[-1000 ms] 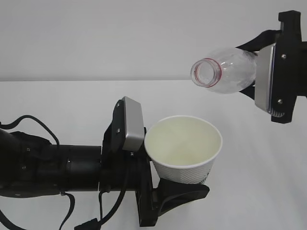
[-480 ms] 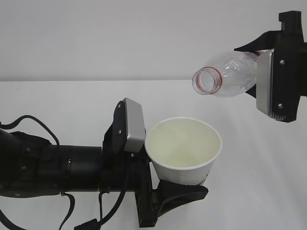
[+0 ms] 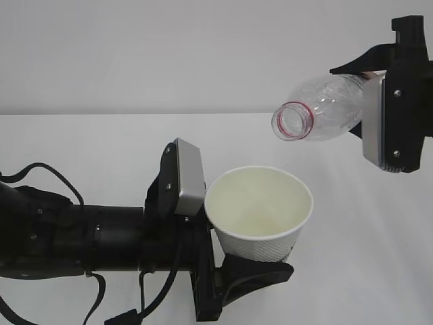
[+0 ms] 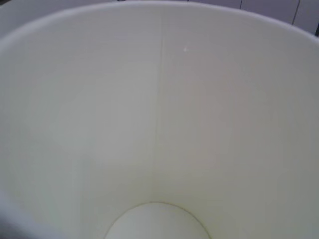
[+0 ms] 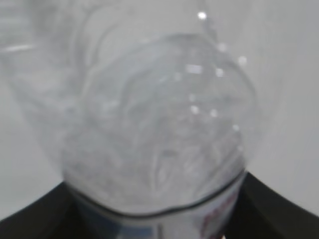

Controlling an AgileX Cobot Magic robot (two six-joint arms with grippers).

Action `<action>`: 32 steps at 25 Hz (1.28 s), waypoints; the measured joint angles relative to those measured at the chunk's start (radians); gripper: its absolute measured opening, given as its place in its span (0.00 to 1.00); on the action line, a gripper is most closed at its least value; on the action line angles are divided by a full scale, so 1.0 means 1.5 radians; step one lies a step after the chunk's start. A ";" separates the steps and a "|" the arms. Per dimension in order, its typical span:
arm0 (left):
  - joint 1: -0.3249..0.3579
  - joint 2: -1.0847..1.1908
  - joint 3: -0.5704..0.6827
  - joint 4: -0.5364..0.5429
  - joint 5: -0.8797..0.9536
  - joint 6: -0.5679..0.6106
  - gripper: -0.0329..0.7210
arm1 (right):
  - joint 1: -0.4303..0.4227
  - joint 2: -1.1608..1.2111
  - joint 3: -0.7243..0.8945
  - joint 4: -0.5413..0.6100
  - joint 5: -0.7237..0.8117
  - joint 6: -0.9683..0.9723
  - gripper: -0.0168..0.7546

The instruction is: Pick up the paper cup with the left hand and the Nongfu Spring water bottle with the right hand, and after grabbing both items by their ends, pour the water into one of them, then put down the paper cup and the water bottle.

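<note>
Plain white table, bare wall behind. The left end effector grips the cup upright at its base, mouth clear for pouring. The right end effector clasps the bottle, tipped sideways just above; no water visible.

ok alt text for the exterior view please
A black left gripper holds a small white tapered paper cup upright, while the right gripper holds a clear plastic bottle with a red neck ring, uncapped and tipped sideways, above it. No stream is visible.

white paper cup upright; clear uncapped bottle tilted above it.
</note>
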 joint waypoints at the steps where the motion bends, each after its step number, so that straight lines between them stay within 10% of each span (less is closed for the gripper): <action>1: 0.000 0.000 0.000 0.000 0.000 0.000 0.82 | 0.000 0.000 0.000 0.000 0.000 -0.003 0.65; 32: 0.000 0.000 0.000 0.002 0.000 0.000 0.81 | 0.000 0.000 0.000 0.016 -0.010 -0.026 0.65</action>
